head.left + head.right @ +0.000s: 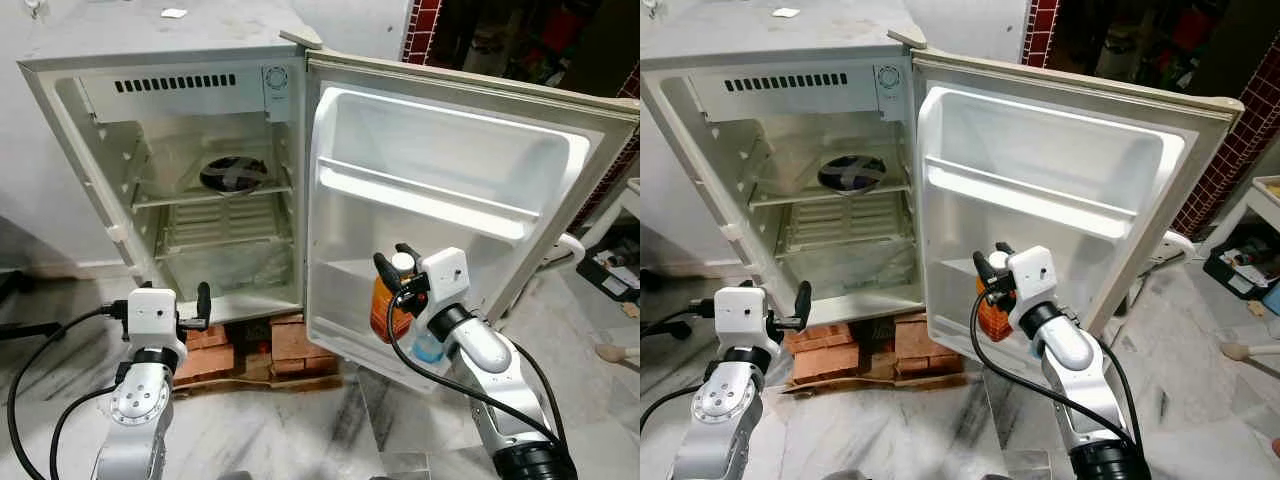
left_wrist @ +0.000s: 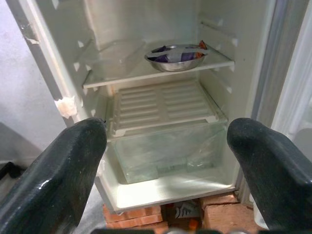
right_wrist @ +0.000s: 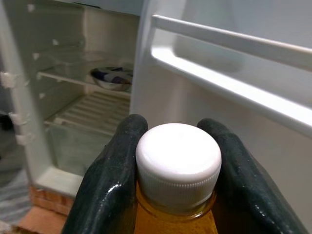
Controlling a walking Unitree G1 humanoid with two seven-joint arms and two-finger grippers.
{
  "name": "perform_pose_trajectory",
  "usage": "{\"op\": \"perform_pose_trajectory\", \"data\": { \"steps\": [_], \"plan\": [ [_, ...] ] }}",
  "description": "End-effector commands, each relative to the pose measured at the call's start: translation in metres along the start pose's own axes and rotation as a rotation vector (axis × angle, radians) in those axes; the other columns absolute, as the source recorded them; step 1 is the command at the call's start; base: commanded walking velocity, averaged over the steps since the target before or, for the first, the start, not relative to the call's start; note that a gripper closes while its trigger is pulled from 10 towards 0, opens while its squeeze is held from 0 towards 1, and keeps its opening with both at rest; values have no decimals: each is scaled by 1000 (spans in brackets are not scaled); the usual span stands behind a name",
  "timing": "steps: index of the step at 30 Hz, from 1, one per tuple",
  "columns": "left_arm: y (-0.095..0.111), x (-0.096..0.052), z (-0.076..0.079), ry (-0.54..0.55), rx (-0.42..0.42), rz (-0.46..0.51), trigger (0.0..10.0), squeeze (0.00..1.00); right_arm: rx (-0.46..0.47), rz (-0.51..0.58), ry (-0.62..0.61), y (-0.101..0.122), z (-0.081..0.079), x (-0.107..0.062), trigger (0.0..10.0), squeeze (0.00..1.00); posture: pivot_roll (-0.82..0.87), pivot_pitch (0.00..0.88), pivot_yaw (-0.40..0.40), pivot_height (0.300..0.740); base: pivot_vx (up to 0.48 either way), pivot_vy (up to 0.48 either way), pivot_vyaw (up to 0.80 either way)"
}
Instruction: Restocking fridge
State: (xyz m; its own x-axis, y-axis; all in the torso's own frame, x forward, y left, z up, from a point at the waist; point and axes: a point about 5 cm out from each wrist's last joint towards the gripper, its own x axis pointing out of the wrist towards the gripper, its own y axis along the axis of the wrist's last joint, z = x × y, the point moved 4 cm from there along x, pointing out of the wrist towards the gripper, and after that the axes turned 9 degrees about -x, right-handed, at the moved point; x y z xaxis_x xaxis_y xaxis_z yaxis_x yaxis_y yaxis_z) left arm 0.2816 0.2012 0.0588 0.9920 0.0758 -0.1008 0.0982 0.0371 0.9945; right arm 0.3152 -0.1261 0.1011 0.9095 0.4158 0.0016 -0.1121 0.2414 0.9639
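Between the two black fingers of our right gripper (image 3: 178,170) sits one orange bottle (image 1: 385,310), gripped at its neck just under a ribbed white screw cap (image 3: 178,163). The fingers press against both sides of the cap, one on each flank, and the orange, pulpy-looking liquid shows right below it. The fingers are glossy, rounded and rubbery.

From the head camera we see this bottle held upright in front of the open fridge door (image 1: 450,200), low down, near the door's bottom shelf (image 1: 345,275). The door liner is smooth white moulded plastic with one long horizontal rail (image 1: 420,195) across its middle.

Our left gripper (image 1: 203,305) hangs in front of the fridge cabinet (image 1: 60,110), its two fingers (image 2: 53,170) spread wide with nothing between them.

Inside the cabinet we count one clear flat shelf (image 2: 141,73) carrying one round shiny metal bowl (image 2: 175,56) with dark blue wrapped contents. Below it lies one ribbed white cover (image 2: 161,105) over one clear plastic crisper drawer (image 2: 161,151). A slotted vent (image 1: 175,84) runs along the top of the interior.

The fridge stands on reddish bricks (image 1: 290,345), rough and rectangular, set on a grey-veined marble floor (image 1: 300,420).
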Motion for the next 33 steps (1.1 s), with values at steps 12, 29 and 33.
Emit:
{"op": "perform_pose_trajectory", "data": {
  "steps": [12,29,33],
  "plan": [
    [7,3,4,-31,17,17,10000,0,3,-6,-2,-2,-5,-2,10000,0,18,0,-24,700,0,0,0],
    [6,2,5,-22,15,7,10000,0,26,-7,-8,-5,-6,-2,10000,0,16,0,-21,631,0,0,0],
    [6,3,3,-18,21,7,10000,0,32,-1,-8,-4,-8,0,10000,0,16,0,-18,631,0,0,0]
  ]
}}
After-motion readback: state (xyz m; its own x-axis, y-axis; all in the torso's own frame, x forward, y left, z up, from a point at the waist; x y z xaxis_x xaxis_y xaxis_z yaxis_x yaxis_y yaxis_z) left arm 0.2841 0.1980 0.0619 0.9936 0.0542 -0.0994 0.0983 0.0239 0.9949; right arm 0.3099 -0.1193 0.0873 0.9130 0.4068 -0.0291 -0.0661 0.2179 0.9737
